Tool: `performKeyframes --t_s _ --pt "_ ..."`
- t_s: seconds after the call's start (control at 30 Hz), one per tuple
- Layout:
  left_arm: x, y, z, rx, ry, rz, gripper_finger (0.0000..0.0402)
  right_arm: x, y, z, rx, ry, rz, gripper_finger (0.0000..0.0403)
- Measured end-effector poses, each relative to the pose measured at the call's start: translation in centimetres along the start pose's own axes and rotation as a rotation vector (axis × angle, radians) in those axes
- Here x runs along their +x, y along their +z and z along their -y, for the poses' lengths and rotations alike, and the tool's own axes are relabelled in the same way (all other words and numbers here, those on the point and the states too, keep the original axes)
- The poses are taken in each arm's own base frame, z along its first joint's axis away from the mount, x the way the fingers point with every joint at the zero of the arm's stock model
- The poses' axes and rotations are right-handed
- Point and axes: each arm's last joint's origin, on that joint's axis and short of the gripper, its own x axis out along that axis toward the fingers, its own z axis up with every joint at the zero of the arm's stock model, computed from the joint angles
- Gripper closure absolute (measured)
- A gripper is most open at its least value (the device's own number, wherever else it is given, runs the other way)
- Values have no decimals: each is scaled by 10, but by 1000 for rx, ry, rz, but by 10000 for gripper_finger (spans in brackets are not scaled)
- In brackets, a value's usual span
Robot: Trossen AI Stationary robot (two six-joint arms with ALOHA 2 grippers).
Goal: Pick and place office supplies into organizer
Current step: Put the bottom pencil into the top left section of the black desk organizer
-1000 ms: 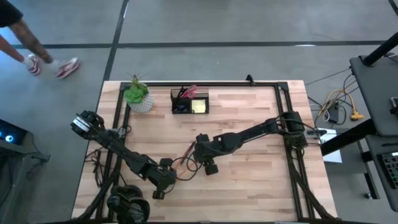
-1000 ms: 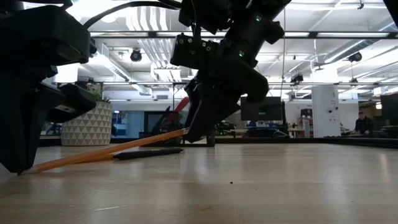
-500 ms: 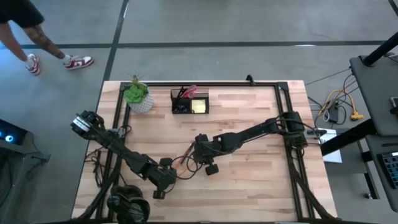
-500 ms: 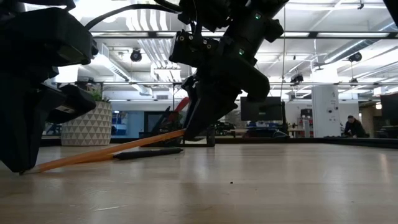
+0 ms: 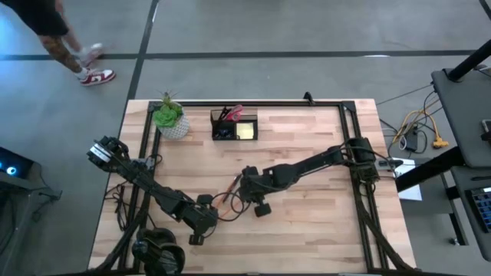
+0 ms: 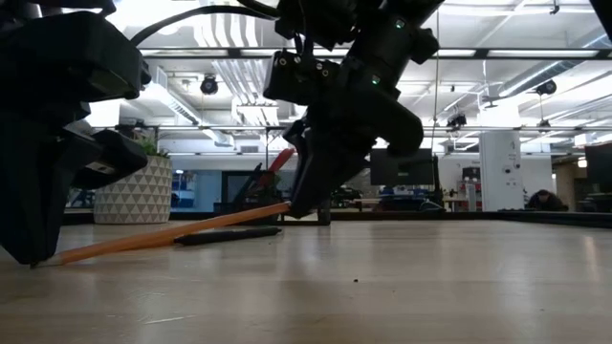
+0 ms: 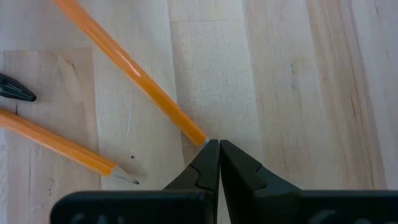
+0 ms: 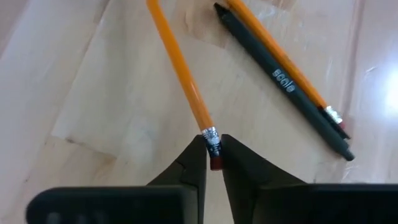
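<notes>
Altogether two pencils (image 8: 186,81), one pen (image 8: 283,84)

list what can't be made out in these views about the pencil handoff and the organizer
- Organizer contents: high view, too small to sort.
- Organizer, low view: hidden behind the right gripper.
- Second pencil: left wrist view, cut off by the edge.
- Left gripper on the pencil tip: contact hidden by its fingers.

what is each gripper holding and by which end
Right gripper is shut on one pencil at its eraser end. Left gripper pinches the same pencil's tip.
</notes>
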Motion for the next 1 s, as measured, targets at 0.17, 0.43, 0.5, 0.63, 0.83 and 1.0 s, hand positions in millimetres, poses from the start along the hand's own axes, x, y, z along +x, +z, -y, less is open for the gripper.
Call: performKeyframes --t_s 0.17,0.43,0.5,0.63,0.83,1.0 --pt "-6 3 1 6 -1 11 402 0 -1 0 1 2 -11 383" --pt "-37 9 0 -3 34 57 402 -18 4 4 37 -76 5 385" --pt "-45 8 -3 -3 57 55 402 -26 4 4 36 -101 -3 386" --pt "-61 7 -6 -33 80 67 402 -47 5 10 70 -159 -5 386" --pt "-84 6 -11 -83 133 140 402 -90 3 26 78 -413 -133 386" --pt "-96 9 -15 -148 177 224 402 -125 11 52 -63 -639 -259 385"
